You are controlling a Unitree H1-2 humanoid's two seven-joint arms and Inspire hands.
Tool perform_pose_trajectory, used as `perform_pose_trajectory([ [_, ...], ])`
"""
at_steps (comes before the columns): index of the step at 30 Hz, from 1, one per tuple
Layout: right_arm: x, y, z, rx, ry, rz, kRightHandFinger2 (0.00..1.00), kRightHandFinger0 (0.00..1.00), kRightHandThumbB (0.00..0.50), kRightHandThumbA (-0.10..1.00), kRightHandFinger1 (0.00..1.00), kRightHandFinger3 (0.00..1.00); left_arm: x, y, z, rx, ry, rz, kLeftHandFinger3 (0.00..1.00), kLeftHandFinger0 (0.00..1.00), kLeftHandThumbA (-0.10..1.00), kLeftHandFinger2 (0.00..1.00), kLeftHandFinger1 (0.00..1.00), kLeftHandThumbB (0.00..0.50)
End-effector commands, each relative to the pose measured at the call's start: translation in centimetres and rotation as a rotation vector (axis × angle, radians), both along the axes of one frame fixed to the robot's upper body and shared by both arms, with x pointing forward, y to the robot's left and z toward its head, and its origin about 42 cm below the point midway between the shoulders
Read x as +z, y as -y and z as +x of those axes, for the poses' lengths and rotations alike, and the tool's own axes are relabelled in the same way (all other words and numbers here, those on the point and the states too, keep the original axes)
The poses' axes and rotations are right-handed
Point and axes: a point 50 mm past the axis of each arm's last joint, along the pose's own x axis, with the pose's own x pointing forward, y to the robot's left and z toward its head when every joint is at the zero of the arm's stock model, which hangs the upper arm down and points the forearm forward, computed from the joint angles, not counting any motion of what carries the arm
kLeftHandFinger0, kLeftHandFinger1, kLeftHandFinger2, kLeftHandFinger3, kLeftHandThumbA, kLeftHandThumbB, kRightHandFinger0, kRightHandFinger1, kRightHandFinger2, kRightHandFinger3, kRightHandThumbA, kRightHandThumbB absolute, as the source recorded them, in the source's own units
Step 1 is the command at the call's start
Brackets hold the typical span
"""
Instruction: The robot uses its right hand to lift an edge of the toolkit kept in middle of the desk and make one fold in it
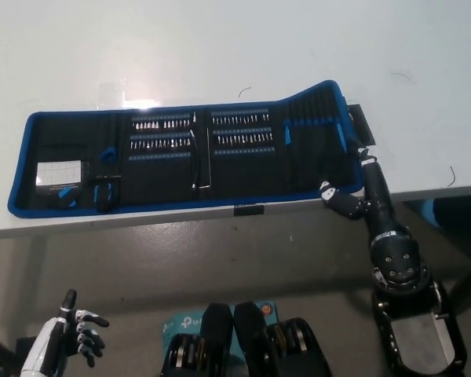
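The toolkit (180,157) lies unrolled across the white desk (220,55), black inside with a blue border and rows of bits. Its right end panel (318,133) is bowed up a little off the desk. My black right hand (355,187) is at the toolkit's lower right corner by the desk's front edge. It is open, one finger (366,159) lying on top beside the blue border and another (331,194) just below the edge. My white left hand (72,339) rests low at the lower left, away from the desk, fingers loosely apart and holding nothing.
A black strap (363,126) sticks out from the toolkit's right end. A small black tag (250,210) sits on the desk's front edge. A blue box (184,322) lies on the floor below. White desk surface stretches behind the toolkit.
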Motion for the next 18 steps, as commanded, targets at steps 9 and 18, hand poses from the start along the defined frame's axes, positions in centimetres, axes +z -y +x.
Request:
perform_pose_trajectory([
  [9, 2.1, -1.5, 1.2, -0.006, 0.249, 0.303, 0.00, 0.00, 0.185, -0.07, 0.00, 0.99, 0.2, -0.1, -0.5, -0.012, 0.041, -0.002, 0.41, 0.18, 1.00, 0.24, 0.24, 0.500],
  [18, 2.4, -1.1, 1.9, -0.008, 0.336, 0.274, 0.00, 0.00, 0.101, -0.10, 0.00, 0.39, 0.8, -0.5, 0.1, -0.025, 0.045, 0.015, 0.41, 0.22, 1.00, 0.25, 0.25, 0.500],
])
